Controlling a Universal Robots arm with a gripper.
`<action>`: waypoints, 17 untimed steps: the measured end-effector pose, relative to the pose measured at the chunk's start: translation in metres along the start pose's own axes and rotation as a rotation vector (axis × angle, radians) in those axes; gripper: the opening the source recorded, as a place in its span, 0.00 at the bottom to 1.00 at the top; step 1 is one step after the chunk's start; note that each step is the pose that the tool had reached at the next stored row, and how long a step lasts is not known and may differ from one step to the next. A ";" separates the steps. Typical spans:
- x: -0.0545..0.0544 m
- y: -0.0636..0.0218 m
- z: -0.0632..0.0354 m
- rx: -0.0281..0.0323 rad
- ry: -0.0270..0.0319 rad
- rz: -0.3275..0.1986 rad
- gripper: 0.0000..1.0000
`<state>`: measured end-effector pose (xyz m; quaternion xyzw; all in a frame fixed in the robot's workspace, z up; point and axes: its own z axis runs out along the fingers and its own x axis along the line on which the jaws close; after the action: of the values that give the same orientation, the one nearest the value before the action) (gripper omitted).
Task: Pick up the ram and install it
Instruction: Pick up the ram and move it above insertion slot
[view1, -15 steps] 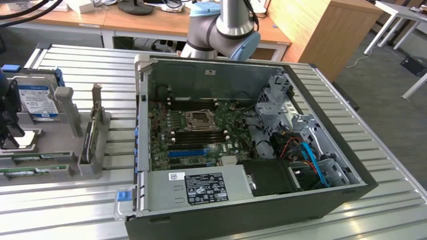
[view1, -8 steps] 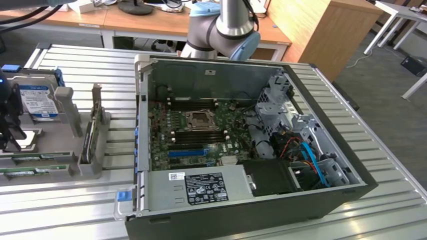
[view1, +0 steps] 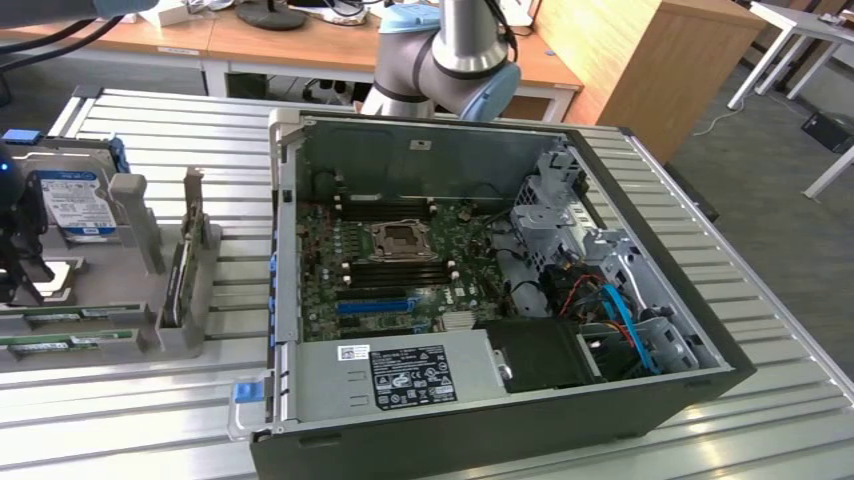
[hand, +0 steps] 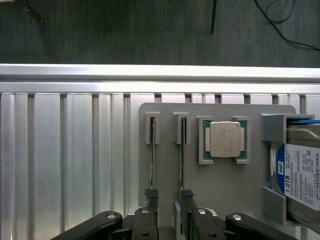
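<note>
Your gripper (hand: 169, 220) hung open over the grey holder (hand: 220, 185), its fingers (hand: 187, 210) beside the ram (hand: 181, 160) standing on edge in its slot.

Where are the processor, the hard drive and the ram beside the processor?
processor (hand: 225, 139): wrist view, metal lid.
hard drive (hand: 302, 175): wrist view, white label.
ram beside the processor (hand: 181, 160): wrist view, thin edge.

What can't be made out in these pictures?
Memory sticks: wrist view, edge-on in their grey holder, faces hidden.
Hard drive: wrist view, cut off by the picture's edge.
Tool: wrist view, mostly cut off by the picture's edge.
Power supply label: exterior view, print too small.
</note>
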<state>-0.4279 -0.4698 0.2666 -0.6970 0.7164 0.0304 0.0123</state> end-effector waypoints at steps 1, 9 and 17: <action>0.001 0.0000 -0.0001 -0.0001 0.0001 0.000 0.32; 0.009 -0.0002 -0.0006 0.0000 0.0000 0.000 0.32; 0.009 -0.0003 0.0050 0.0000 0.0001 0.000 0.32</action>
<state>-0.4280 -0.4784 0.2611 -0.6969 0.7164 0.0304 0.0122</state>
